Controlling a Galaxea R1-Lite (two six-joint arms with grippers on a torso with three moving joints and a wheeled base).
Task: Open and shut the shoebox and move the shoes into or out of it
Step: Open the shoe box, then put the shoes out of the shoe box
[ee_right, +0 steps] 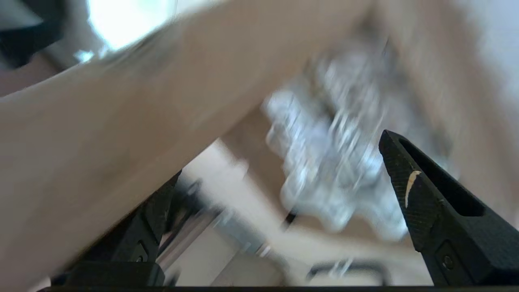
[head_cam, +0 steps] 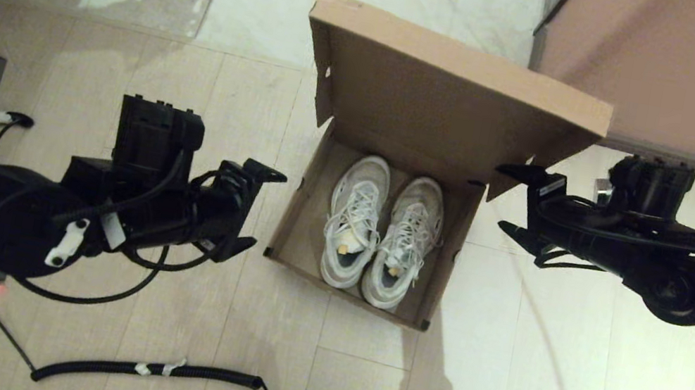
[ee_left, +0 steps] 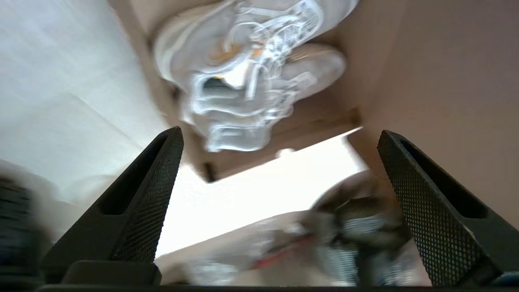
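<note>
- The shoebox (head_cam: 377, 229) stood on the tiled floor (head_cam: 191, 310) with its hinged lid (head_cam: 450, 99) already swung up and back, so the opening step looked done.
- Both shoes (head_cam: 380, 233) lay inside the shoebox, side by side, toes toward the lid; by my judgement they were either not yet lifted out or already put in, and closing the lid was left.
- The left gripper (head_cam: 256, 207) hung just beside the shoebox's left wall, jaws spread wide and holding nothing.
- The right gripper (head_cam: 521, 204) hung just beside the shoebox's right wall, near the lid's side flap, also spread wide and empty; whether it touched the flap could not be told.
- The shoebox was plain brown cardboard, matte, with thin flat walls and folded flaps on the lid.
- The shoes were chunky and white, with thick soles, mesh uppers, crossed laces and a tan-yellow lining at the openings.
- The fingers (ee_left: 158, 190) were black, wedge-shaped, with a fine cross-hatched grip face.
- A coiled black cable (head_cam: 145, 370) lay on the floor, well in front of the shoebox.
</note>
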